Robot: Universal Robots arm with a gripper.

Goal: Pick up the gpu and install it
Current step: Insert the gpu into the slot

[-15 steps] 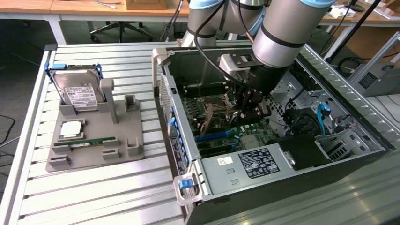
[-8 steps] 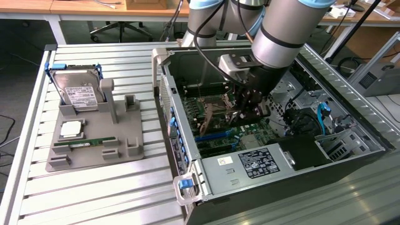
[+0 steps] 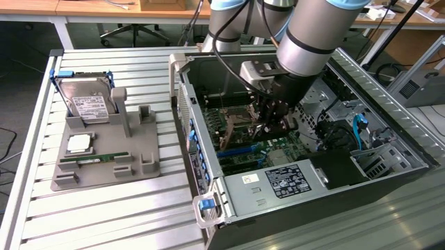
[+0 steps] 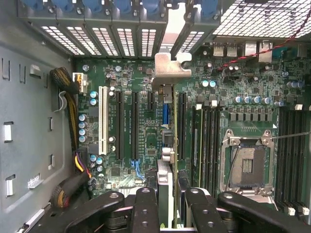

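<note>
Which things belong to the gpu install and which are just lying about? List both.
In the job: gpu, gripper shut on it, motherboard slots, computer case.
Lying about: hard drive, RAM stick, grey stand holding them.

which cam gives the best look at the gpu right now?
Wrist view: the gpu runs edge-on from the gripper up to its silver bracket at the rear slots, standing over the motherboard. The exterior view gives just a sliver of the gpu below the gripper inside the case.
</note>
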